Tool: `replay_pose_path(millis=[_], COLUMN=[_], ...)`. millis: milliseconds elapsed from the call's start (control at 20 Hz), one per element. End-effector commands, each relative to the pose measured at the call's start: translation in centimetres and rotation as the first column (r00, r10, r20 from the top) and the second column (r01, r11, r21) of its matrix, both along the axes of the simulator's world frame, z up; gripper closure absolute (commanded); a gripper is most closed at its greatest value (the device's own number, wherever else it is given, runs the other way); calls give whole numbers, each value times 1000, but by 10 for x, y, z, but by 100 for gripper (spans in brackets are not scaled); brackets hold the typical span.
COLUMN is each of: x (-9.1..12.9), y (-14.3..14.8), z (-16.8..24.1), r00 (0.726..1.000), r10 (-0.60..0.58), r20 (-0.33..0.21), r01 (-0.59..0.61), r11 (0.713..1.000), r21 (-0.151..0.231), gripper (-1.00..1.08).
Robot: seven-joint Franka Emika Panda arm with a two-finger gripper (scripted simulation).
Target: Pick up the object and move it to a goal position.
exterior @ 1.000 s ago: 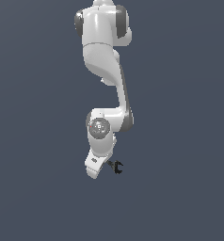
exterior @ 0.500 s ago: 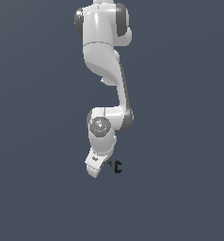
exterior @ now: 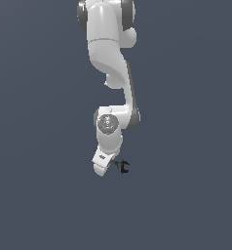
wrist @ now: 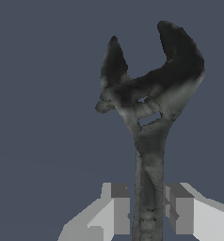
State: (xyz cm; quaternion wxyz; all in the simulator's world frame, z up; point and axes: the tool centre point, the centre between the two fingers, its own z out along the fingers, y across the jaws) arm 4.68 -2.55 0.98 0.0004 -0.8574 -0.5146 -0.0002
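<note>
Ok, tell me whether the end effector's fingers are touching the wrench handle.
Cannot tell. In the wrist view the fingers flank the wrench handle closely, but thin dark seams on both sides could be gaps or shading.

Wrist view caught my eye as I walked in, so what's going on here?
A single white arm is working on a small dark wrench. In the wrist view the gripper has a finger on each side of the handle, close against it; whether they actually clamp it is unclear. In the exterior view the wrench sits at the gripper's tip.
</note>
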Motion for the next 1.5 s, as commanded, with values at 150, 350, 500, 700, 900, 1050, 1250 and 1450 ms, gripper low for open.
replay_pose_path(millis=[150, 350, 500, 700, 900, 1050, 1250, 1450], x=[-29, -54, -73, -100, -127, -143, -161, -172], y=[13, 22, 30, 42, 53, 61, 68, 74], z=[1, 1, 1, 1, 2, 2, 2, 2], r00=[1000, 1000, 1000, 1000, 1000, 1000, 1000, 1000], r10=[0, 0, -1, -1, -2, -2, -2, -2], r20=[0, 0, 0, 0, 0, 0, 0, 0], r01=[0, 0, 1, 1, 2, 2, 2, 2], r11=[1000, 1000, 1000, 1000, 1000, 1000, 1000, 1000], r21=[0, 0, 0, 0, 0, 0, 0, 0], gripper=[108, 108, 108, 108, 108, 108, 108, 108])
